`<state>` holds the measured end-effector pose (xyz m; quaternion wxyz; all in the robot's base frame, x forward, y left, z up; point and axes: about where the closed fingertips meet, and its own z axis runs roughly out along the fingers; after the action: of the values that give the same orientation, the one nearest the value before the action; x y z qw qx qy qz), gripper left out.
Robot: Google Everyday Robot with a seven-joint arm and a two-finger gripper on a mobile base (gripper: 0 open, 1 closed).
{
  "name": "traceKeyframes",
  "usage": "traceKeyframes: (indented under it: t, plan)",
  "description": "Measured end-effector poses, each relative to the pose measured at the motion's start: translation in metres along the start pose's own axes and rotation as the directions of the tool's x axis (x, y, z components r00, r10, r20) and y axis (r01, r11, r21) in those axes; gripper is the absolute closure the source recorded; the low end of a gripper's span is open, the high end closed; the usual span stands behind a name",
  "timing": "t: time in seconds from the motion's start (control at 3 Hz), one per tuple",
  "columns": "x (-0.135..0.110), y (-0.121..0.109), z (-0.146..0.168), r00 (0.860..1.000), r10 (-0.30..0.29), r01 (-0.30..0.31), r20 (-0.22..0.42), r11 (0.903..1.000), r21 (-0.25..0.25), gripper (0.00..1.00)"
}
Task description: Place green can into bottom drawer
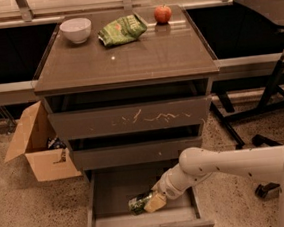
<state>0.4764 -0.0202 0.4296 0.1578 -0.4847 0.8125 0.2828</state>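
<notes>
The green can (137, 204) lies on its side low inside the open bottom drawer (92, 206), near the drawer's front wall. My gripper (151, 203) reaches down into the drawer from the right and is shut on the can's right end. The pale fingers (157, 201) cover part of the can. My white arm (222, 164) stretches in from the lower right, under the middle drawer front (136, 154).
On the cabinet top stand a white bowl (75, 30), a green snack bag (122, 30) and a red apple (162, 14). The scratched top drawer front (132, 118) is shut. An open cardboard box (37, 145) sits on the floor at left. A dark stand's legs (262, 109) are at right.
</notes>
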Motion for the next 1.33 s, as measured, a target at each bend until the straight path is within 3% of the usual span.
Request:
traceKeyframes:
  t: [0.33,0.67,1.33]
  plan:
    - [0.021,-0.031,0.007,1.0,-0.005,0.005,-0.006,0.9989,0.047,1.0]
    - [0.048,-0.084,0.023,0.999,-0.037,0.035,0.021,0.9961,0.082,1.0]
    - [0.06,-0.144,0.06,0.996,-0.055,0.053,0.076,0.998,0.035,1.0]
